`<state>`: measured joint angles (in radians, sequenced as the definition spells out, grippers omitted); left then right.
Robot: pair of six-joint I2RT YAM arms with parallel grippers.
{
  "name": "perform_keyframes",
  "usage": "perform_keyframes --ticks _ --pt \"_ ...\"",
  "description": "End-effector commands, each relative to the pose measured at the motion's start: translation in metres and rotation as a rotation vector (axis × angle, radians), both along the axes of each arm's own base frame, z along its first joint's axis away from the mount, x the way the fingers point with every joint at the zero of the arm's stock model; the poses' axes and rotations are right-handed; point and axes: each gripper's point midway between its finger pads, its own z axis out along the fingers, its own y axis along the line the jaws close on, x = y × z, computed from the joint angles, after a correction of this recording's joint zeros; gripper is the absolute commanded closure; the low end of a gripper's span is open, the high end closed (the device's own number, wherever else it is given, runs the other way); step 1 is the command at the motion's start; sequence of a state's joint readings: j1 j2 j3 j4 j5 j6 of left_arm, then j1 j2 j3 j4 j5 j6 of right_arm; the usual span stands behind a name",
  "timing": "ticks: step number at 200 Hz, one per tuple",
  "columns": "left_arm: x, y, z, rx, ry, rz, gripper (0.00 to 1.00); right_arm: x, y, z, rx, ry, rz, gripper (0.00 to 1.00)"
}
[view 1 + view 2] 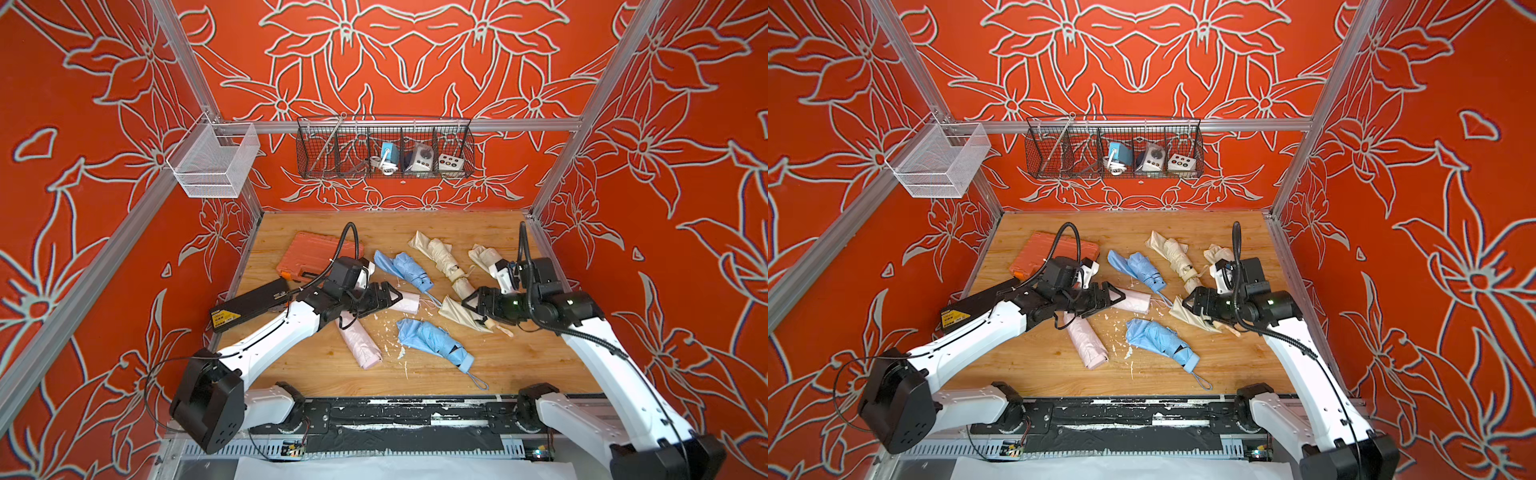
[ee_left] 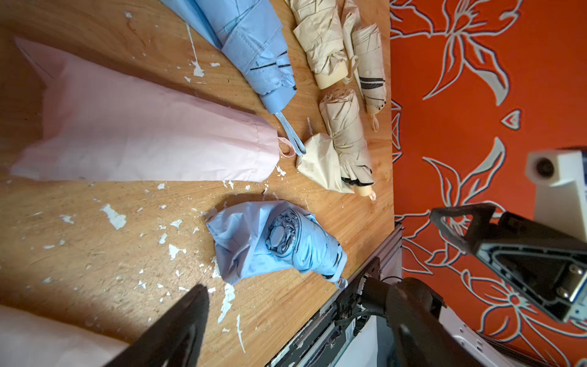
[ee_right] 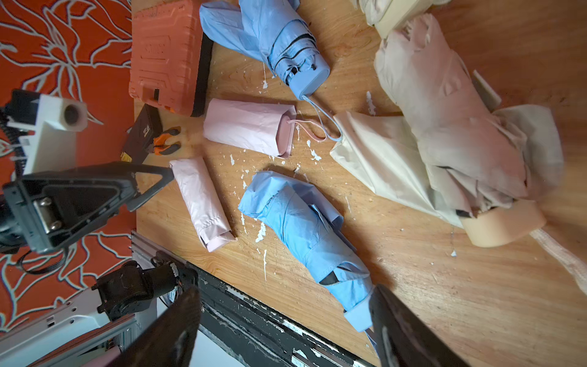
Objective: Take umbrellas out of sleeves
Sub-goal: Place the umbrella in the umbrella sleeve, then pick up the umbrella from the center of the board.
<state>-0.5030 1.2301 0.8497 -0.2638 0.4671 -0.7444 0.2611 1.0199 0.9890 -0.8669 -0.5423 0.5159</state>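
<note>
Plywood forms the tabletop (image 1: 519,365), pale and grainy, scattered with white paint flakes (image 2: 116,217). At its far left lies an orange tool case (image 1: 316,253) of hard ribbed plastic, and beside that a long black box (image 1: 249,307) with a yellow label.

My left gripper (image 1: 390,296) hangs with its jaws spread and nothing between them, over the closed end of a pink sleeve (image 1: 411,302). That sleeve is a smooth, thin tube, filled out round, with a pink wrist loop (image 2: 286,149) peeping from its hemmed mouth. A pink umbrella (image 1: 359,345), its cloth creased, lies nearer my bases.

My right gripper (image 1: 467,303) is likewise spread and empty, above a cream umbrella (image 3: 451,120). Its crumpled pleats and stubby peach handle (image 3: 502,225) lie against a flattened cream sleeve (image 3: 381,165). A second cream umbrella (image 1: 440,255) and a third cream umbrella (image 1: 484,253) rest toward the far right, tightly creased.

Between pink and cream lie two more. The near blue umbrella (image 1: 432,340) is pleated, with slack blue cloth bunched round its tip. The far blue umbrella (image 1: 405,268) looks much the same, its blocky blue handle (image 3: 313,79) trailing a thin cord.
</note>
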Motion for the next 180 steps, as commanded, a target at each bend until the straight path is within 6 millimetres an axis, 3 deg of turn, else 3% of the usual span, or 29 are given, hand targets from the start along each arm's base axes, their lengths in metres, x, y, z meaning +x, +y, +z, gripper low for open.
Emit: perform_keyframes --ticks 1,39,68,101,125,168,180 --pt "-0.012 0.011 0.008 0.038 -0.029 -0.024 0.13 0.018 0.008 0.012 -0.027 -0.039 0.046 0.14" --pt "-0.023 0.021 0.021 0.088 -0.116 -0.070 0.10 0.052 0.019 0.024 -0.093 -0.039 0.094 0.14" --pt "-0.024 0.029 0.018 0.130 -0.158 -0.073 0.09 0.068 0.029 0.025 -0.145 -0.035 0.137 0.14" --pt "-0.021 0.033 0.018 0.104 -0.107 -0.025 0.07 0.071 0.054 0.020 -0.165 -0.039 0.257 0.12" --pt "-0.020 0.033 0.033 0.025 -0.103 0.012 0.06 0.073 0.071 0.014 -0.195 -0.093 0.364 0.11" --pt "-0.027 0.043 0.008 -0.041 0.006 0.086 0.06 0.065 0.096 -0.014 -0.336 -0.175 0.577 0.09" --pt "-0.026 0.047 0.013 -0.068 -0.023 0.112 0.06 0.061 0.106 -0.022 -0.355 -0.217 0.670 0.05"
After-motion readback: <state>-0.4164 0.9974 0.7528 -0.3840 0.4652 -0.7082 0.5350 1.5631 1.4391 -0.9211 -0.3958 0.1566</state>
